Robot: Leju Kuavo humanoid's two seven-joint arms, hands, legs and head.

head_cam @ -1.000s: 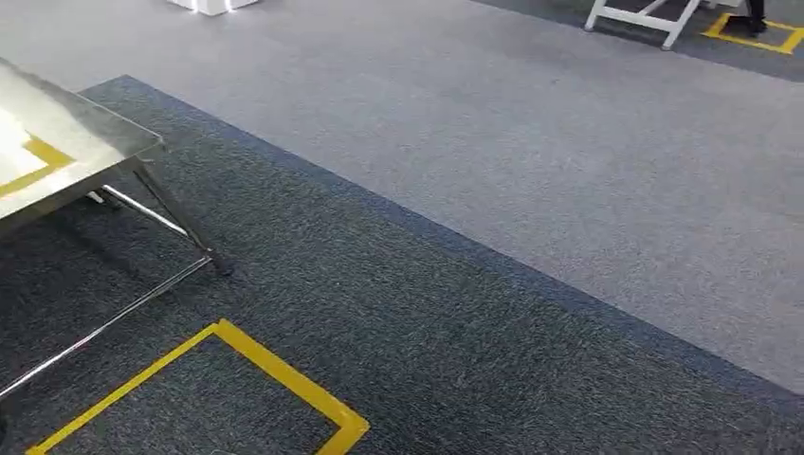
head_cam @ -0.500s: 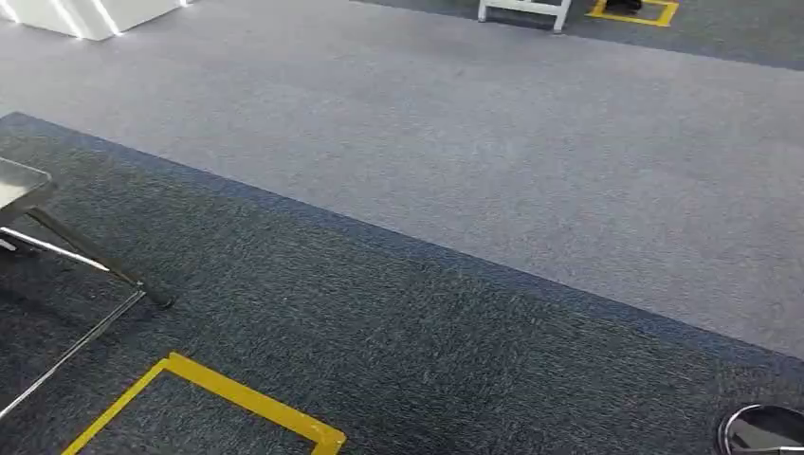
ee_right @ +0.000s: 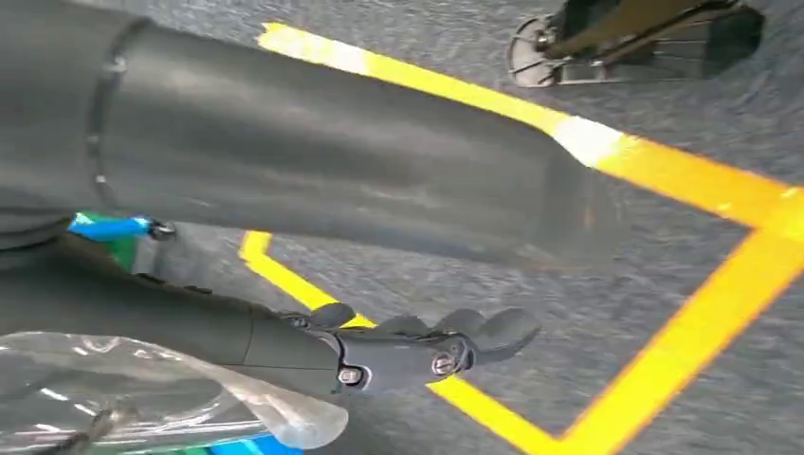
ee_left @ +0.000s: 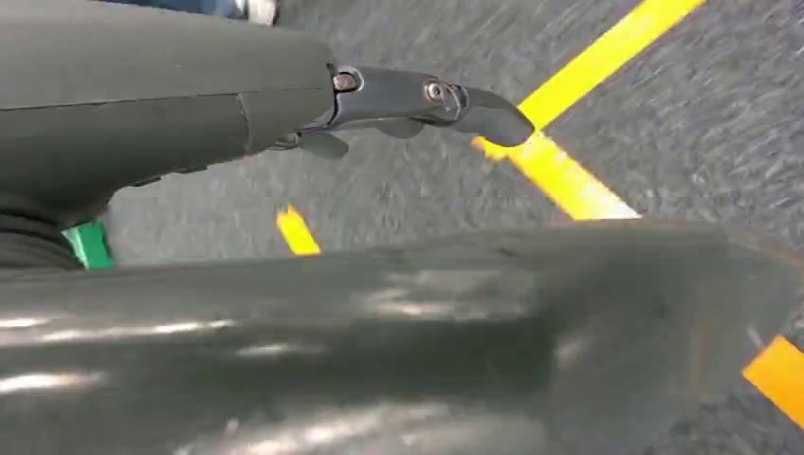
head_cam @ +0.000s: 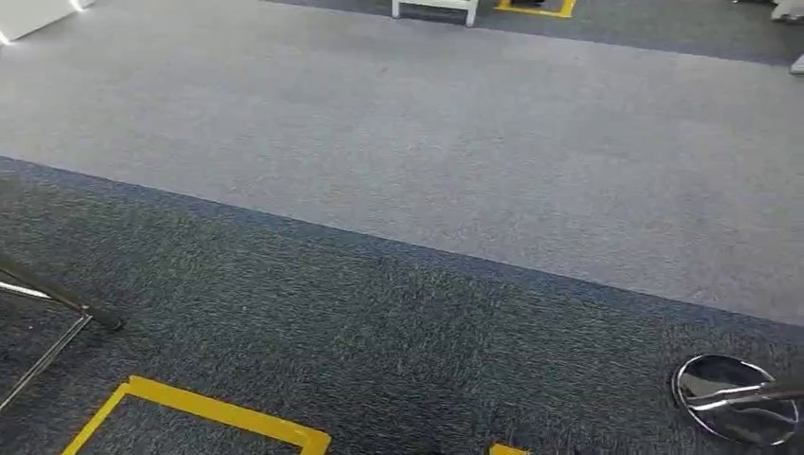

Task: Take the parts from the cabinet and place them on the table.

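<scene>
In the right wrist view my right hand (ee_right: 398, 351) hangs above the carpet. Clear plastic shows at the back side of its fingers. The fingers reach out past the plastic. My left hand (ee_left: 417, 100) hangs over the floor in the left wrist view, its fingers stretched out and nothing in them. A metal leg and foot of the steel table (head_cam: 57, 299) show at the left edge of the head view.
The head view looks down on dark and light grey carpet. A yellow tape square (head_cam: 218, 412) marks the floor in front of me. A round chrome base (head_cam: 740, 398) lies at the lower right. White furniture legs (head_cam: 434, 8) stand far ahead.
The whole head view has swung: the steel table slid out to the left until only its leg remains, and the chrome base came in at the lower right. The camera turned, not the things.
</scene>
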